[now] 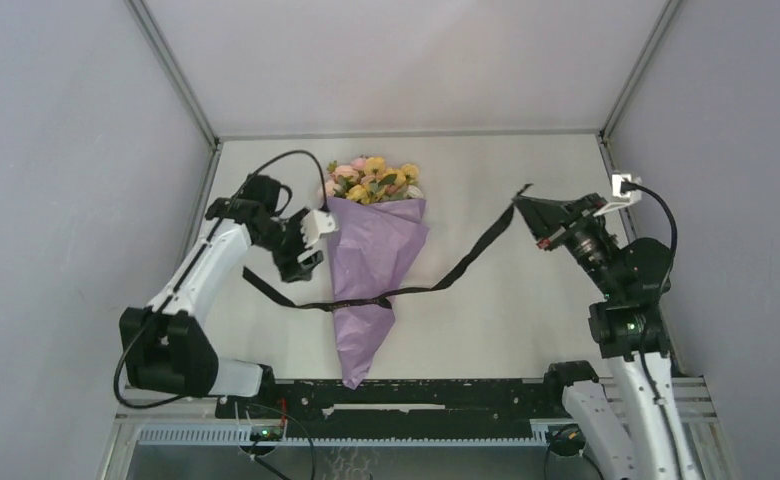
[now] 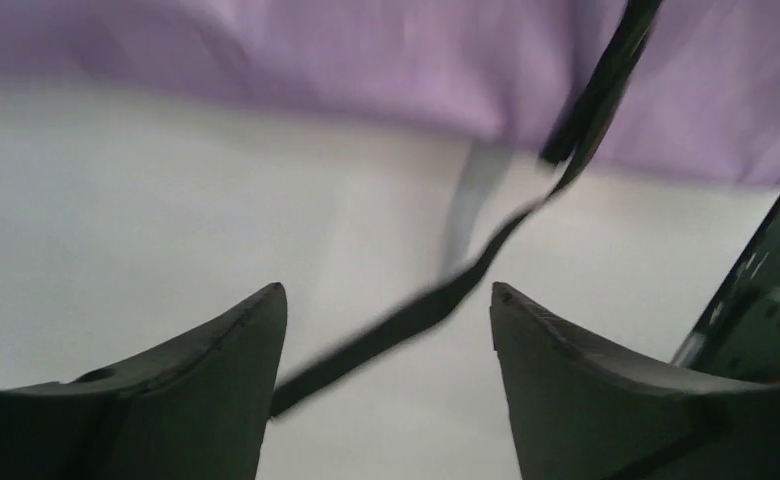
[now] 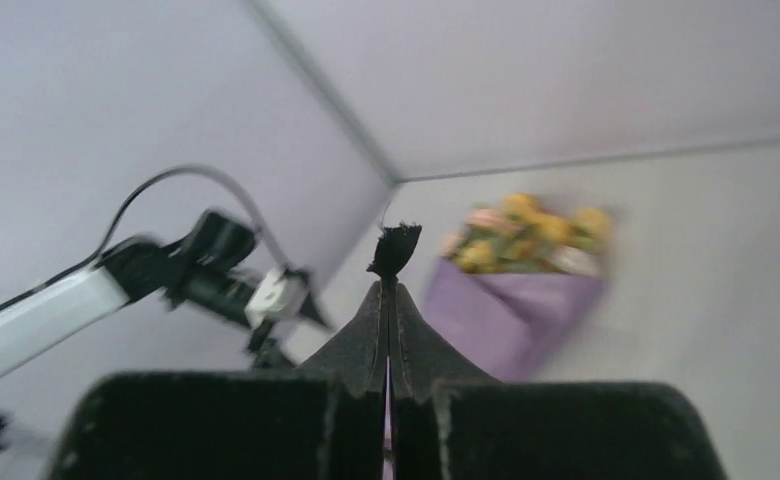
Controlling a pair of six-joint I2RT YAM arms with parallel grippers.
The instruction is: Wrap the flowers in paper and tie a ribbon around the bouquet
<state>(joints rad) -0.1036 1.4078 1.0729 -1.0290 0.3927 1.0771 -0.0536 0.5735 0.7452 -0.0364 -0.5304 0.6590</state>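
Gaping wide at nine o'clock of the bouquet (image 1: 371, 262) with left claw (image 2: 388, 296); pinching ribbon (image 1: 466, 262) end at three o'clock with right claw (image 3: 392, 292).

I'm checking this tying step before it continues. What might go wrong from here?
The left gripper is open, so the ribbon lies free on that side; a pull by the right gripper, shut on its other end, may drag it off the bouquet. No knot shows, so the paper may unroll.
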